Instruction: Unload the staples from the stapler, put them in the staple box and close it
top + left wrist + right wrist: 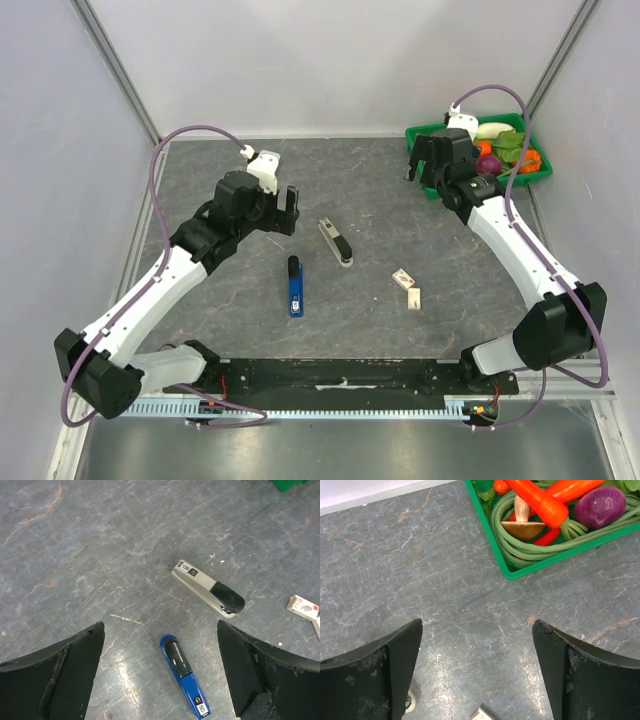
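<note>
Two staplers lie flat on the grey table, and neither one is in a claw. We see the grey stapler near the middle of the table, set on a slant. The blue stapler is just beside it, nearer the arm bases and a touch to the left, with its black end pointing away from us. The two do not touch.

Over to the right, two small white staple boxes lie just beside each other on the table, well apart from both staplers.

The left gripper hangs above the table, to the left of the grey stapler and beyond the blue one. Its fingers are spread wide with nothing between them. In its wrist view we look down through the gap at both staplers.

The right gripper is far off at the back right, by the near corner of the green tray. Its fingers are spread too, and only bare table lies between them. In the tray we make out an orange carrot, a purple onion, a mushroom and a coil of green beans.

A pale scrap shows at the bottom edge of the right wrist view, and we cannot tell what it is.
</note>
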`<state>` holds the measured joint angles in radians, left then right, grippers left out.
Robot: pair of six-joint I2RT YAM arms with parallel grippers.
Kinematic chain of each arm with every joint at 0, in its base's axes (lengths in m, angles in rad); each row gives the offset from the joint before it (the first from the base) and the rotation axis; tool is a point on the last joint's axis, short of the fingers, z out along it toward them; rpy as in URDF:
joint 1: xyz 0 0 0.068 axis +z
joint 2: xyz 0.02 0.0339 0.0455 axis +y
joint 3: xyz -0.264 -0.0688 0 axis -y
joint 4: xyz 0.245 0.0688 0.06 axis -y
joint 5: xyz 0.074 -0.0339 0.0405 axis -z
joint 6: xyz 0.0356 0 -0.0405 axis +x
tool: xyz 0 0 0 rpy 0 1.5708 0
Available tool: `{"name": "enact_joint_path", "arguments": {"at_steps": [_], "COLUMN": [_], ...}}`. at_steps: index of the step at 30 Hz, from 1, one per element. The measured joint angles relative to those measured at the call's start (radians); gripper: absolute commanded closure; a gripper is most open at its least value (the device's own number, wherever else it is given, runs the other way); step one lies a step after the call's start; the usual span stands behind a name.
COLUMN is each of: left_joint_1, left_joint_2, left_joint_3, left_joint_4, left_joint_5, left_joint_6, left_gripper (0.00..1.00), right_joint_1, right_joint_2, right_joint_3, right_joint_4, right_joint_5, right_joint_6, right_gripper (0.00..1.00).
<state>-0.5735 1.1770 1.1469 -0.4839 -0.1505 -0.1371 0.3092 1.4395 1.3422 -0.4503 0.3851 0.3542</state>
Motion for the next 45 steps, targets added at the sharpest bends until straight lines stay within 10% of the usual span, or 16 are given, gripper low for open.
{"name": "enact_joint_path", "arguments": {"at_steps": [25, 37, 41, 45], "left_joint_1": [-0.011, -0.008, 0.003, 0.014], "left_joint_2": [0.248, 0.259, 0.290, 0.318], "left_joint_3": [0.025, -0.055, -0.052, -0.029], "left_joint_4": [0.109, 0.244, 0.287, 0.274], "left_joint_5": [0.394, 0.306, 0.202, 0.086], "left_joint_6": [0.389, 0.471, 0.419, 0.312], "left_gripper": [0.05, 0.14, 0.35, 0.71], "right_joint_1": [0.050, 0.301, 0.385, 0.486], "right_joint_2": [-0.143, -0.092, -0.041, -0.031], "right_joint_3": [-0.177, -0.261, -0.306, -0.338], "right_joint_4": [0.014, 0.041, 0.050, 0.063], "right_joint_5": [-0.259, -0.351, -0.346, -0.344], "right_joint_6": [-0.040, -0.028, -0.001, 0.035], "right_gripper": [0.02, 0.07, 0.23, 0.66]}}
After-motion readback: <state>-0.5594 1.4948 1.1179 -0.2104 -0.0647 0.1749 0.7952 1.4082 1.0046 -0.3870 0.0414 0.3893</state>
